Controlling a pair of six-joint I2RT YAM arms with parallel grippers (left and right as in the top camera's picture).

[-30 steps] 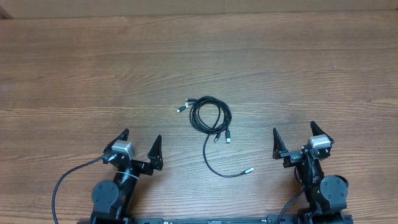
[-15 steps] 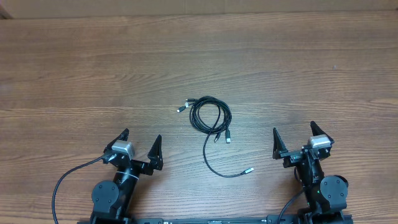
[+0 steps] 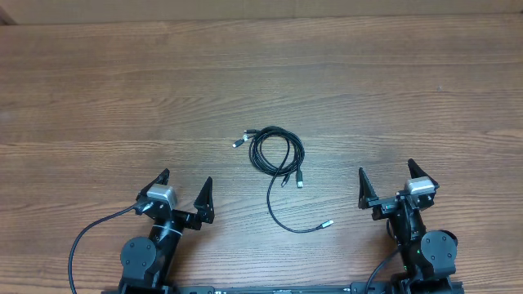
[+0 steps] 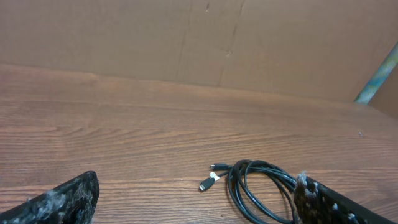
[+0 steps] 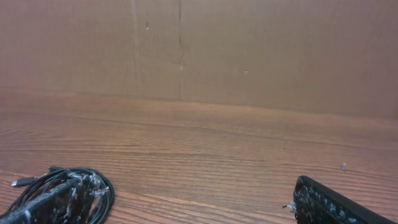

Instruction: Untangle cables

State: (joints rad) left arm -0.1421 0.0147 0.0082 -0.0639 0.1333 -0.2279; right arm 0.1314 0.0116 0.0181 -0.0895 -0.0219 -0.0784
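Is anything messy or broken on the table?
Only the cables look messy: in the middle of the table their black loops lie piled over each other, with one long tail trailing toward the near edge and plug ends poking out. Nothing looks broken or spilled.

This looks like a robot lab, a place for testing. Two black robot arms, the left arm point(image 3: 140, 255) and the right arm point(image 3: 429, 249), are fixed at the near edge of a brown wooden tabletop point(image 3: 98, 98). A plain cardboard wall point(image 5: 249, 50) stands along the far side. A small bunch of black cables point(image 3: 276, 151) lies in the middle.
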